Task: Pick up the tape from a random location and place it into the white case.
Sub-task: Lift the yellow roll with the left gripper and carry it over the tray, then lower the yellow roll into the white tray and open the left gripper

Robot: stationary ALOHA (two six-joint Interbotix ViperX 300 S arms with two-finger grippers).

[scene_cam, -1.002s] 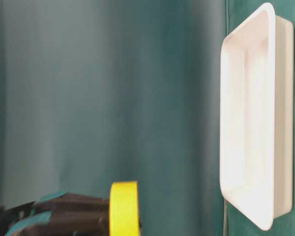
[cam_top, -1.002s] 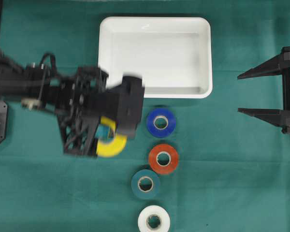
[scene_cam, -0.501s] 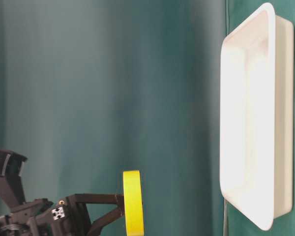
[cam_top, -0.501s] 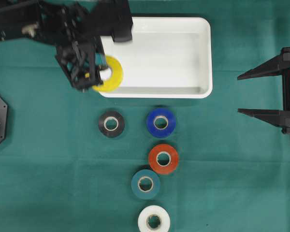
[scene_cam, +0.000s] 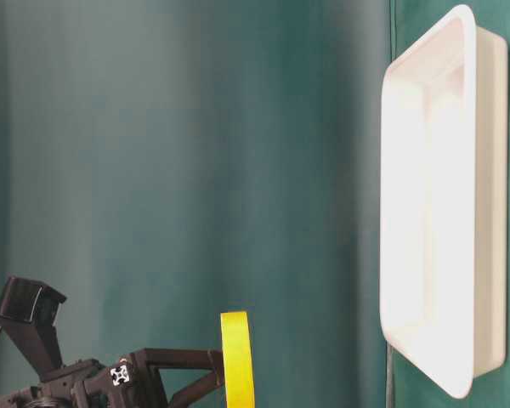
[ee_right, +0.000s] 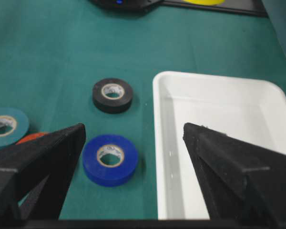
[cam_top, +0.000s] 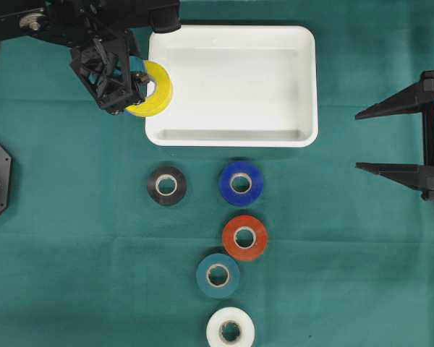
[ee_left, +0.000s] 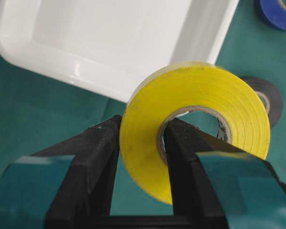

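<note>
Carry step. My left gripper (ee_left: 142, 143), clamped on the yellow tape (cam_top: 150, 88), holds it at upper left, overlapping the white case (cam_top: 231, 137) rim. Next: carry rightward over the interior, then release. My right gripper (cam_top: 390, 141) stands apart, idle.

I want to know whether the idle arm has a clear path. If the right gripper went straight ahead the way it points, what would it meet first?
Probably the white case: the open right gripper points left at its near end, and the right wrist view shows it between the jaws. The blue tape lies just beside that line. Height is unclear, so it might pass above.
</note>
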